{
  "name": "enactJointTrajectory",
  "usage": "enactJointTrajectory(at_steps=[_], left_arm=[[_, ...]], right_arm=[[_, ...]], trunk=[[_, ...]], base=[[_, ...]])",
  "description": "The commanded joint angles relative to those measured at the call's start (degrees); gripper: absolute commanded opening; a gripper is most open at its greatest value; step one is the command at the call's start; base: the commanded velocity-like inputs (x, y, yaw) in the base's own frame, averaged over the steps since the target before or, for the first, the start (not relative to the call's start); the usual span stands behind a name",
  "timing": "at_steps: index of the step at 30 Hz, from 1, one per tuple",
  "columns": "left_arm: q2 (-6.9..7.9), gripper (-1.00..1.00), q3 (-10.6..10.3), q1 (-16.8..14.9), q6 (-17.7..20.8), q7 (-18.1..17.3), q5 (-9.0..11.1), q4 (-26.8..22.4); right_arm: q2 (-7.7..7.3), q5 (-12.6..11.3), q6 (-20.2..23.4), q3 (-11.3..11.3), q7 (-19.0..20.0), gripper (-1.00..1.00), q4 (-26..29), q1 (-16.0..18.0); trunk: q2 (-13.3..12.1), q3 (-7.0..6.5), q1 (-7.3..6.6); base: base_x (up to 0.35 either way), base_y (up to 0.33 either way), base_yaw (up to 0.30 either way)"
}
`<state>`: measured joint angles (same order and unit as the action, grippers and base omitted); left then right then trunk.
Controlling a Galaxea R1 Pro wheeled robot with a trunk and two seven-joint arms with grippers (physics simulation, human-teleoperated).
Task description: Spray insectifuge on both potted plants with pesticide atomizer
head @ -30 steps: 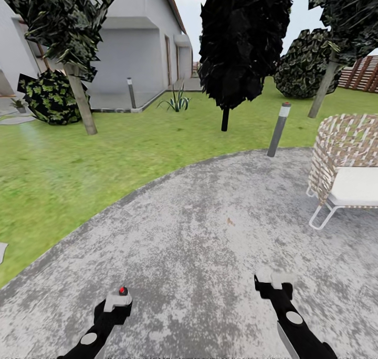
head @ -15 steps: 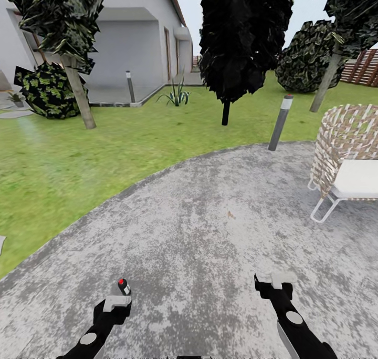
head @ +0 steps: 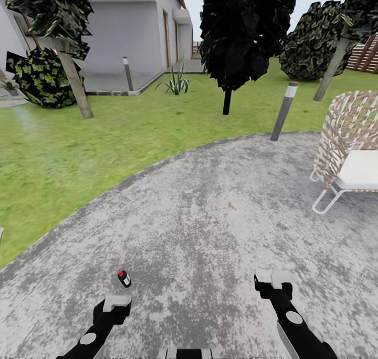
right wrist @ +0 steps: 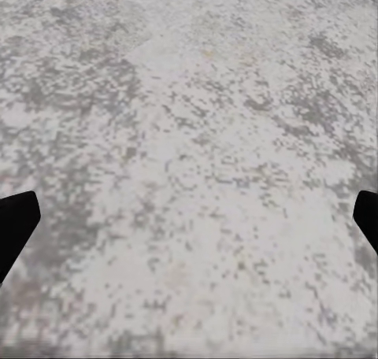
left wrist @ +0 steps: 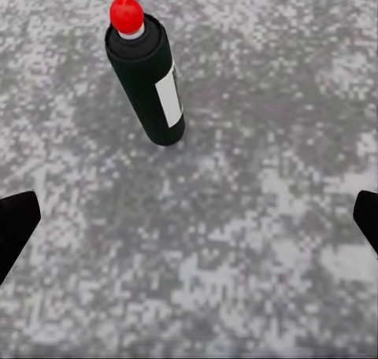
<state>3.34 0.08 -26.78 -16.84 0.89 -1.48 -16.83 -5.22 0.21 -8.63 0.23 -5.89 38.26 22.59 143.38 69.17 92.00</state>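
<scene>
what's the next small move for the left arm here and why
Probably ease the left gripper forward toward the small dark bottle with the red cap and close on it. The bottle stands on the grey paving just ahead of the gripper, apart from it, and the jaws stand wide open with nothing between them.

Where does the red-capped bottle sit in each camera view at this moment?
Head view: the red-capped bottle stands on the paving, low and left, just ahead of the left gripper.
Left wrist view: the bottle stands ahead of the spread fingers, apart from them.
Right wrist view: bare paving beyond the fingers.
Shared landmark: the mottled grey paving.
</scene>
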Motion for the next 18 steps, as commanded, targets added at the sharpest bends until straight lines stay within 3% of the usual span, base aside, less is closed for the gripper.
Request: enactJointTrajectory(at_steps=[1,11,18], left_arm=[[0.0,1.0,0.01,-0.03,-0.2,0.09,-0.16,0.05],[0.04,1.0,-0.16,-0.03,-0.16,0.14,-0.18,0.05],[0.04,1.0,-0.09,-0.03,-0.2,0.1,-0.33,0.05]], right_arm=[[0.0,0.01,-0.16,0.03,-0.14,1.0,-0.03,0.04],[0.04,-0.12,-0.16,0.14,-0.09,1.0,0.11,0.01],[0.04,-0.12,-0.16,0.12,-0.09,1.0,0.14,0.0]], trunk=[[0.03,0.27,0.01],[0.16,2.48,0.27],[0.16,2.48,0.27]], base=[[0.0,0.0,0.0],[0.0,0.0,0.0],[0.009,0.007,0.0]])
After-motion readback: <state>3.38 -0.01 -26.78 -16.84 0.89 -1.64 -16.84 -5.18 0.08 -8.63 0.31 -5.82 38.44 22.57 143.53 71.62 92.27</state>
